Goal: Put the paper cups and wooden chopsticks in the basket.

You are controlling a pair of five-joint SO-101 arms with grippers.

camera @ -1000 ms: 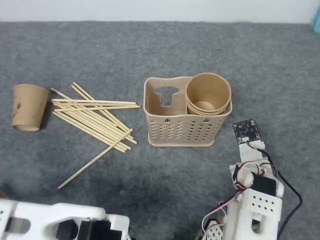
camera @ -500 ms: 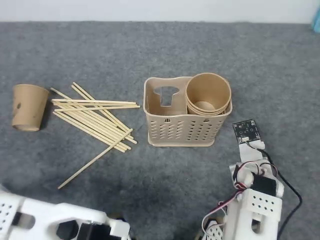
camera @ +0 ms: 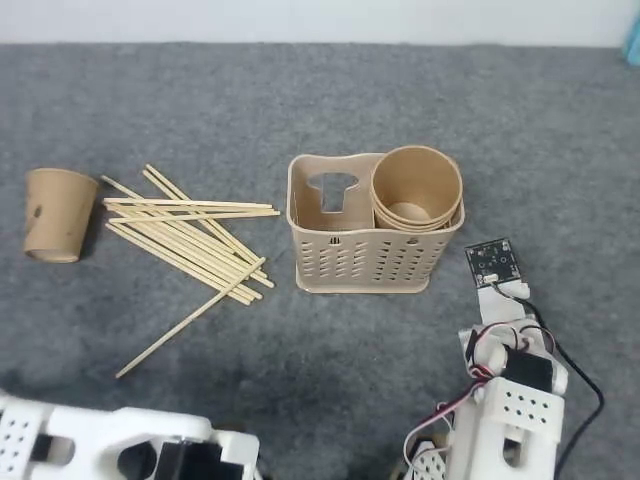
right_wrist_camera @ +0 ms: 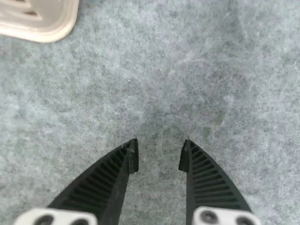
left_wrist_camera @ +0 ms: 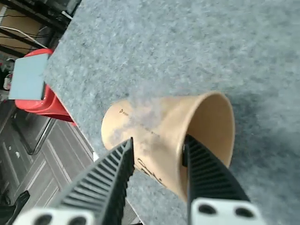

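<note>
Partly done: paper cups (camera: 415, 190) sit stacked in the basket (camera: 360, 262) at mid-worktop (camera: 300, 100), one cup (camera: 55, 213) lies tipped near the left edge, wooden chopsticks (camera: 185, 235) lie loose between them, the left pincer (left_wrist_camera: 157, 147) gapes around another tipped cup, and the right pincer (right_wrist_camera: 159, 157) gapes empty beside the basket

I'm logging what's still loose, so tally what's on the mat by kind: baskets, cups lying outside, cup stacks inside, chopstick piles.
Basket: 1
Paper cups lying outside the basket: 2
Stack of nested cups inside the basket: 1
Pile of wooden chopsticks: 1, sticks too overlapped to count
Total: 5
</note>
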